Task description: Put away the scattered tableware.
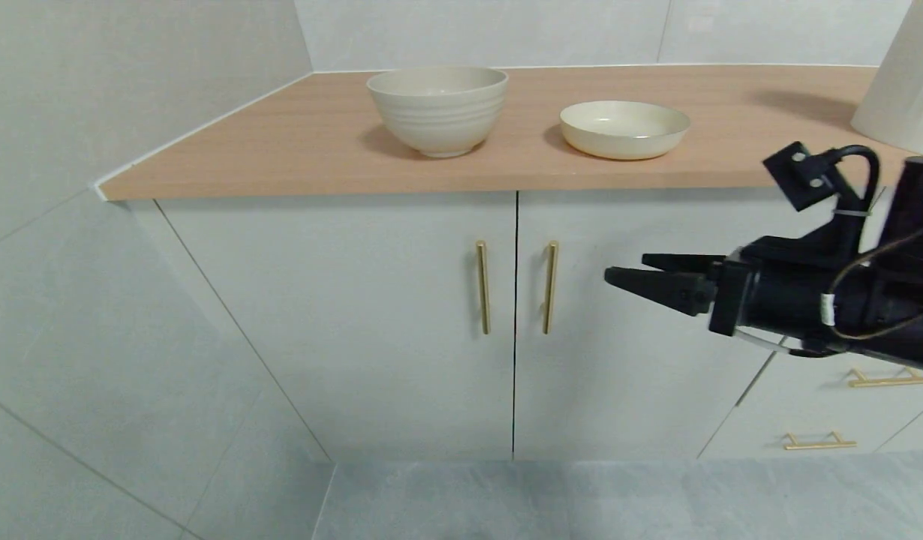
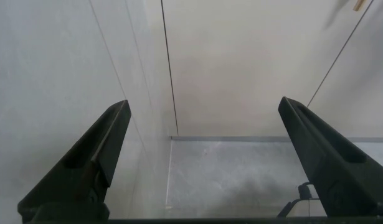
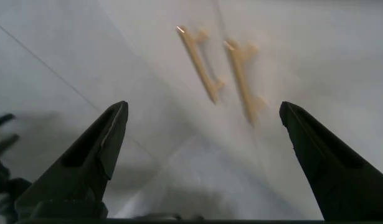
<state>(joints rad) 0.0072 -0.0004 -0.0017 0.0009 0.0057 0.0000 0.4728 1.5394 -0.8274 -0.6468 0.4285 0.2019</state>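
wooden countertop with bowl, dish

1. Cabinet doors shut; their twin handles jut out at the centre seam.
2. Right of the handles: open air up to my right gripper, fingers spread.
3. Above the handles: bowl and plate on the countertop, apart, gap between.
4. Left of the handles: wall closes in.

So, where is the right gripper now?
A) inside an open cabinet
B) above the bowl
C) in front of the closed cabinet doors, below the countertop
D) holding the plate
C: the right gripper is open and empty in front of the right door, below the countertop; both doors are shut.
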